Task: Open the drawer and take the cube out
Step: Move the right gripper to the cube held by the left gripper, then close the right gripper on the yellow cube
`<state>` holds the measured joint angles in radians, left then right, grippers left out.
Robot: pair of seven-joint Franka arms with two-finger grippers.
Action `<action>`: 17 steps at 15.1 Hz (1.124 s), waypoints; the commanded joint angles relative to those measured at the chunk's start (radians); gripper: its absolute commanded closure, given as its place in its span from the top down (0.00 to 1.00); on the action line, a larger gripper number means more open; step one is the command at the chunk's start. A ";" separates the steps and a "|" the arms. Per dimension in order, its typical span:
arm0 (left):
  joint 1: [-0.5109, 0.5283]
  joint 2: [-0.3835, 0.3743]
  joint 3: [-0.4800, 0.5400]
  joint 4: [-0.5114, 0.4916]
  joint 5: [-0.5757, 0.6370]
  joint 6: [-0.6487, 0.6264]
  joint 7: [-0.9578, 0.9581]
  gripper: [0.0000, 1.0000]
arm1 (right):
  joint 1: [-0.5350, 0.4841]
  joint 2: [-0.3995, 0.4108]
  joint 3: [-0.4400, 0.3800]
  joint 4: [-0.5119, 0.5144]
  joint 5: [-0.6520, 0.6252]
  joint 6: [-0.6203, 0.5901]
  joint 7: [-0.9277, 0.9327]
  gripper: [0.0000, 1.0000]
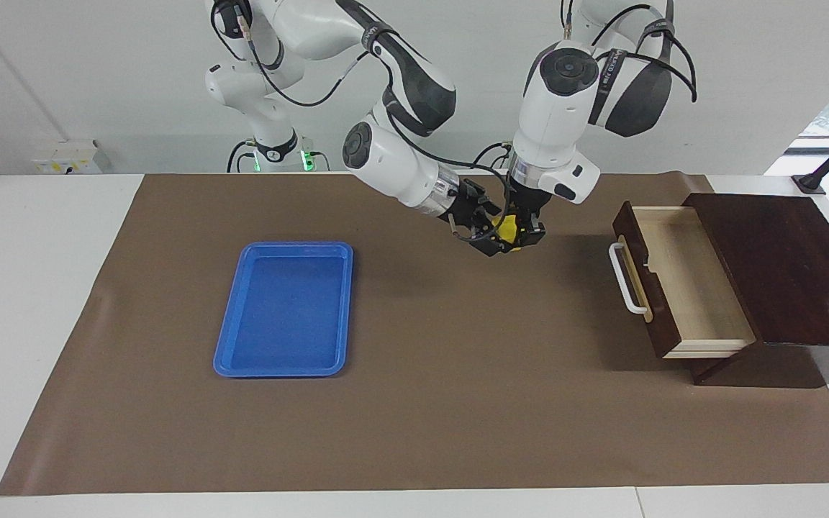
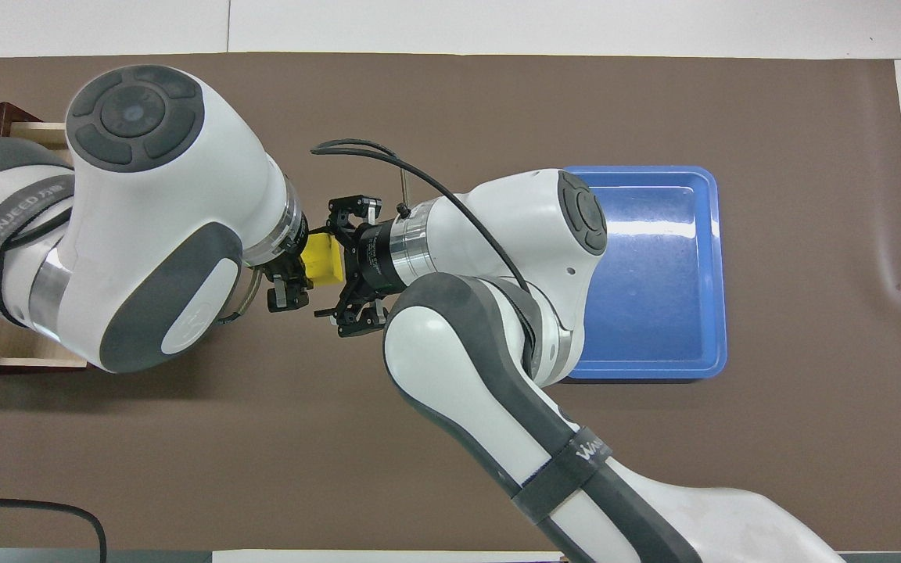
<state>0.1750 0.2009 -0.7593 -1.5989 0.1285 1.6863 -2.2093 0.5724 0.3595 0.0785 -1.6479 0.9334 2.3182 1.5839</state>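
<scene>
The small yellow cube hangs in the air over the brown mat, between the blue tray and the drawer. My left gripper points down and is shut on it. My right gripper comes in sideways from the tray's end; it is open, with its fingers on either side of the cube. The dark wooden drawer stands pulled out of its dark box, its pale inside bare where it shows. The left arm hides most of it in the overhead view.
A blue plastic tray lies on the brown mat toward the right arm's end, with nothing in it. The drawer's white handle faces the middle of the table.
</scene>
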 commanded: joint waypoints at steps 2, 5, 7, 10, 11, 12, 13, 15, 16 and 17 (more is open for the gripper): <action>0.000 -0.003 -0.002 -0.006 0.013 0.020 -0.013 0.00 | 0.006 -0.050 -0.002 -0.089 0.018 0.043 -0.038 1.00; 0.000 -0.003 -0.002 -0.004 0.013 0.020 -0.013 0.00 | 0.006 -0.048 0.000 -0.079 0.019 0.044 -0.030 1.00; 0.000 -0.003 -0.002 -0.006 0.013 0.020 -0.013 0.00 | 0.006 -0.048 -0.002 -0.078 0.021 0.046 -0.028 1.00; 0.000 -0.003 -0.002 -0.004 0.014 0.016 -0.013 0.00 | 0.011 -0.048 -0.002 -0.078 0.021 0.050 -0.027 1.00; 0.000 -0.003 -0.002 -0.004 0.014 0.016 -0.013 0.00 | 0.011 -0.048 0.000 -0.078 0.019 0.052 -0.027 1.00; 0.000 -0.003 -0.002 -0.004 0.014 0.015 -0.013 0.00 | 0.011 -0.050 0.000 -0.078 0.019 0.053 -0.027 1.00; 0.000 -0.003 -0.002 -0.004 0.014 0.015 -0.013 0.00 | 0.014 -0.050 -0.002 -0.078 0.021 0.056 -0.027 1.00; 0.000 -0.003 -0.002 -0.004 0.014 0.015 -0.013 0.00 | 0.020 -0.050 -0.002 -0.078 0.021 0.056 -0.027 1.00; 0.000 -0.003 -0.002 -0.004 0.014 0.015 -0.013 0.00 | 0.020 -0.050 -0.002 -0.078 0.021 0.056 -0.027 1.00; 0.000 -0.003 -0.002 -0.004 0.014 0.013 -0.013 0.00 | 0.023 -0.050 -0.002 -0.078 0.021 0.058 -0.021 1.00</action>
<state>0.1750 0.2009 -0.7601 -1.6003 0.1286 1.6880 -2.2095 0.5781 0.3407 0.0787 -1.6903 0.9334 2.3622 1.5746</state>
